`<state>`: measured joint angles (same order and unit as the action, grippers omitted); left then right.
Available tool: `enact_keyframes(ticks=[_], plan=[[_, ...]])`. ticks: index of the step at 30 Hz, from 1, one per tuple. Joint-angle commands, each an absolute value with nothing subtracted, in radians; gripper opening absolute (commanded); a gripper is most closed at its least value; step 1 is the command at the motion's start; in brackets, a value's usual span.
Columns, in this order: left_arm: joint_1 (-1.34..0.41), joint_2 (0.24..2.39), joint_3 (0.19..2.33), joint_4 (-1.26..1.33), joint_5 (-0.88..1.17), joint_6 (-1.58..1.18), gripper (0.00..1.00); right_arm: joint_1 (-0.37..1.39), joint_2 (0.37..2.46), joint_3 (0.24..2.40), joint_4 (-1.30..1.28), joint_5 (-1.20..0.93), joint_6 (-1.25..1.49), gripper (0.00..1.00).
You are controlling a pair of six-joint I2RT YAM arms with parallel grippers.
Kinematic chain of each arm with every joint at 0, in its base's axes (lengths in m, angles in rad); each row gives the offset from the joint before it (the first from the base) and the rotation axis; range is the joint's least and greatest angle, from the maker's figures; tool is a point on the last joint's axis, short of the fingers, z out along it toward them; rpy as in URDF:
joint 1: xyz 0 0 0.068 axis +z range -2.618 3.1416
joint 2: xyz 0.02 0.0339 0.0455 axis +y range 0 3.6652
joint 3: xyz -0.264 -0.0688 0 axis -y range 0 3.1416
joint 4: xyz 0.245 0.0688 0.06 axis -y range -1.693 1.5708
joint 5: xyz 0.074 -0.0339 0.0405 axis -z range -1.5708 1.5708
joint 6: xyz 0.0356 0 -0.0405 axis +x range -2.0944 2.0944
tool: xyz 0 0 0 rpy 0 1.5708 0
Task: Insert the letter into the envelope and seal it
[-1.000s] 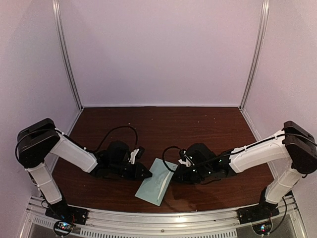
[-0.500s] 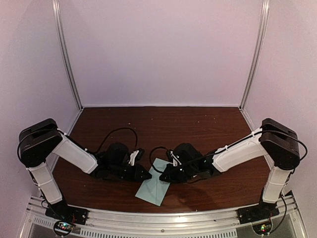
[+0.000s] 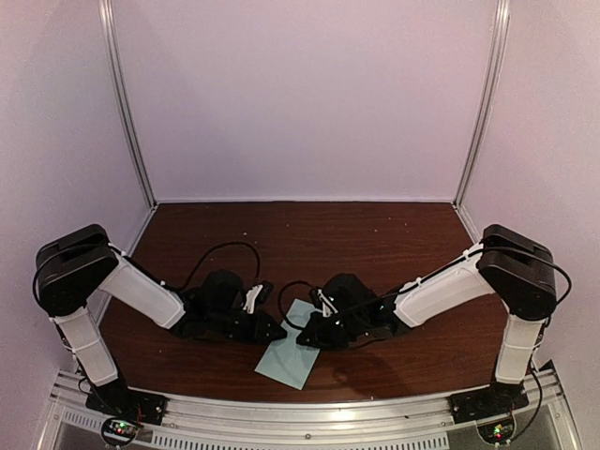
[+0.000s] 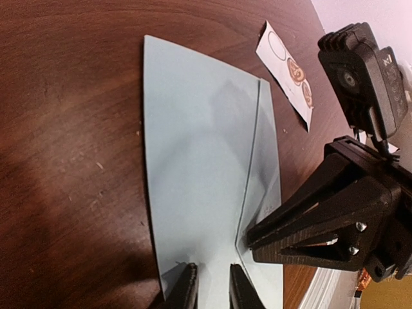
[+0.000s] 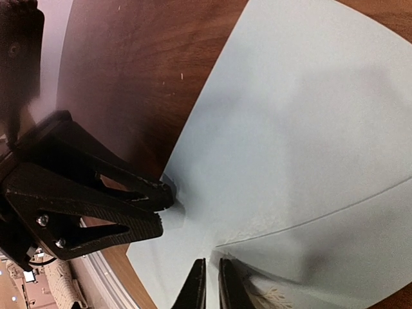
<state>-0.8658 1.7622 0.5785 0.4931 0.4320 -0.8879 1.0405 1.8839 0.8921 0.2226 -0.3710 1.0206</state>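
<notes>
- left gripper (image 4: 212, 269): low over the table, pointing right. fingers stand a narrow slit apart, tips down on the envelope (image 3: 289, 356) just inside its left long edge. whether paper sits between them cannot be told.
- right gripper (image 5: 210, 262): low, pointing left, nose to nose with the left gripper. fingers are almost together, tips at the edge of the flap (image 4: 265, 161). whether the flap is caught cannot be told.
- walls (image 3: 300, 94): pale, on three sides, with metal posts in the far corners.
- table (image 3: 375, 244): dark brown wood grain. both arms reach in low across its near half.
- envelope: pale teal, lying flat and skewed on the table, near the front edge at centre, between the two grippers and touched by both.
- flap: folded over the body. its edge shows as a thin line along the envelope's length.
- sticker strip (image 4: 290, 71): white, carrying round brown stickers, on the table just beside the envelope's far corner, under the right wrist.
</notes>
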Motion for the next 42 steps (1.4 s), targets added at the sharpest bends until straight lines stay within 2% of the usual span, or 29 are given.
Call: enact_keyframes(ticks=[1, 7, 16, 23, 28, 33, 42], plan=[[-0.87, 1.757, 0.556, 0.506, 0.435, -0.877, 0.19, 1.048, 1.896, 0.88, 0.156, -0.362, 1.02, 0.1], [-0.869, 1.649, 0.57, 0.481, 0.389, -0.88, 0.22, 1.047, 1.773, 0.918, 0.119, -0.343, 0.968, 0.13], [-0.797, 1.44, 0.74, 0.114, 0.283, -0.676, 0.35, 0.978, 1.556, 0.917, -0.104, -0.185, 0.918, 0.31], [-0.594, 1.285, 0.915, -0.199, 0.223, -0.441, 0.61, 0.856, 1.424, 0.81, -0.221, -0.087, 0.915, 0.36], [-0.476, 1.219, 0.953, -0.248, 0.159, -0.338, 0.77, 0.782, 1.411, 0.752, -0.222, -0.082, 0.937, 0.37], [-0.386, 1.193, 0.9, -0.216, 0.133, -0.31, 0.79, 0.749, 1.465, 0.745, -0.201, -0.096, 0.971, 0.34], [-0.377, 1.2, 0.888, -0.221, 0.139, -0.299, 0.79, 0.73, 1.525, 0.744, -0.153, -0.089, 1.032, 0.31]])
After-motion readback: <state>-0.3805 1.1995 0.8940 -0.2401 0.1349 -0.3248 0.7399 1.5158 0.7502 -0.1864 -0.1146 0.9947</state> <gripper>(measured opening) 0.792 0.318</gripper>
